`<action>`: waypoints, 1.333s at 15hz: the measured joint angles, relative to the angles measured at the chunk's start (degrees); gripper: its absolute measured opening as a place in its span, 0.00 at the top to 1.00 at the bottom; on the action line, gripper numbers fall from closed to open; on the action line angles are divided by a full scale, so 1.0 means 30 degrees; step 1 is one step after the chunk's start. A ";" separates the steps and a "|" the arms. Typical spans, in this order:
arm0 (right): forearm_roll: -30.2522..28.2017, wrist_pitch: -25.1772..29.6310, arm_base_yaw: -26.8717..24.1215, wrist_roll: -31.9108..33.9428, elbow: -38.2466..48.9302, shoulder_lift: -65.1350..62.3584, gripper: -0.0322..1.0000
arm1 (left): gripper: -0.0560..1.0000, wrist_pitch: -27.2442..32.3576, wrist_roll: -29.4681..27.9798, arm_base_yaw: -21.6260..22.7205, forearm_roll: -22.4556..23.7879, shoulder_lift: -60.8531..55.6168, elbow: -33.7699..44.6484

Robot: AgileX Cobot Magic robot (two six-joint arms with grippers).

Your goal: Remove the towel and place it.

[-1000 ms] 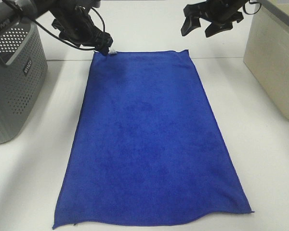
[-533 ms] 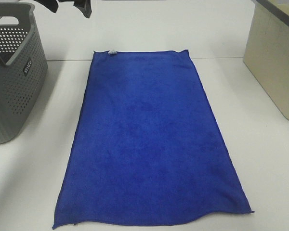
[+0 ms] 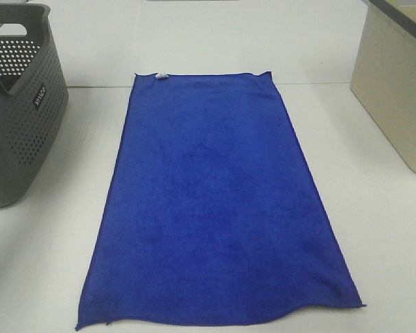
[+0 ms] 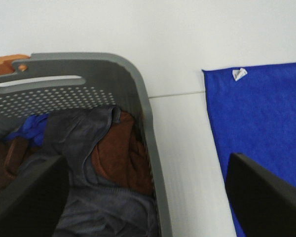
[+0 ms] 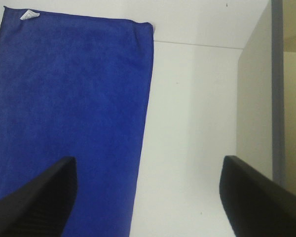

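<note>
The royal-blue towel (image 3: 215, 208) lies spread flat on the white table, long side running from front to back, with its white tag (image 3: 161, 75) at the far left corner. Neither gripper shows in the exterior view. In the left wrist view my left gripper (image 4: 148, 202) is open and empty, above the gap between the basket and the towel (image 4: 266, 113). In the right wrist view my right gripper (image 5: 148, 202) is open and empty, above the towel's right edge (image 5: 69, 98).
A grey perforated basket (image 3: 28, 139) stands at the left and holds dark grey, brown and blue cloths (image 4: 89, 148). A beige box (image 3: 395, 90) stands at the right, also seen in the right wrist view (image 5: 254, 98).
Both arms have pulled back from the towel's far edge and left the exterior view. The towel has stayed flat in the same place.
</note>
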 joint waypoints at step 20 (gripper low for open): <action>-0.0573 0.0057 0.0000 0.0153 2.4408 -3.1054 0.22 | 0.18 -0.0573 -0.0229 0.0000 0.4221 -3.6631 3.1895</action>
